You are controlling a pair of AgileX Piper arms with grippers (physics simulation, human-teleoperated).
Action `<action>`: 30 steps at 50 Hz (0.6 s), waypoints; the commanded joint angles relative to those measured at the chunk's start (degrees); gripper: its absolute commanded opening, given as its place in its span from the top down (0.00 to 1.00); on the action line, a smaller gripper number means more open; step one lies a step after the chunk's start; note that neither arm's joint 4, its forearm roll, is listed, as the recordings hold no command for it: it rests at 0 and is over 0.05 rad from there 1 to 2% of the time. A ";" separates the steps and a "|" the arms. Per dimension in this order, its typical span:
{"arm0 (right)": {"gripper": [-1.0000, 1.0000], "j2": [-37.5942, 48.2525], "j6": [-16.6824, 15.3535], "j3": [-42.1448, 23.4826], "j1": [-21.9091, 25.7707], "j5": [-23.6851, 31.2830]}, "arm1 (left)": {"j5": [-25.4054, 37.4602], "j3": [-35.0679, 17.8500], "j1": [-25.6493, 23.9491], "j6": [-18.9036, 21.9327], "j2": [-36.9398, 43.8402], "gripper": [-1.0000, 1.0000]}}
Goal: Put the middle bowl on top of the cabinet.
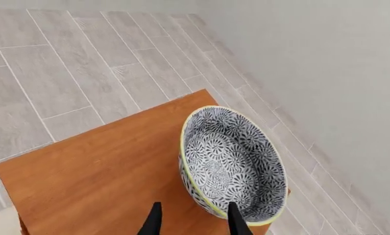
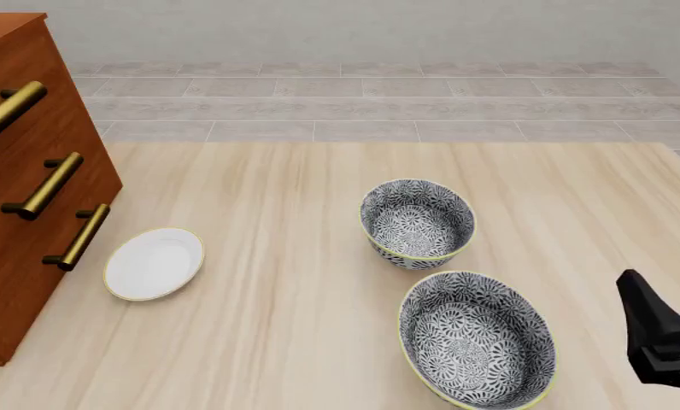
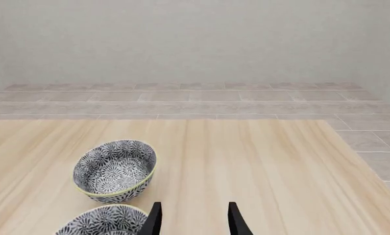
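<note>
Black-and-white patterned, the middle bowl (image 1: 233, 164) is on the reddish wooden top of the cabinet (image 1: 103, 171), just ahead of the left gripper (image 1: 195, 223). Its near rim lies between the spread fingers (image 1: 237, 223), which seem not to pinch it. The bowl sits close to the top's corner, so I think the fingers should lift away straight, without touching the yellow rim. Any push could send it over the edge. The right gripper (image 3: 193, 220) holds nothing, fingers apart, with the two other bowls (image 3: 115, 170) on the table ahead of them.
</note>
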 commanded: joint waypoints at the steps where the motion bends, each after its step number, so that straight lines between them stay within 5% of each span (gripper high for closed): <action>1: 0.00 0.16 -0.06 -0.01 -0.07 -0.38 | 0.69 0.65 -1.73 -0.68 -3.47 0.00; 30: 0.00 -1.04 -0.23 0.02 -0.34 0.37 | 1.21 2.97 -5.69 -1.83 -10.48 0.00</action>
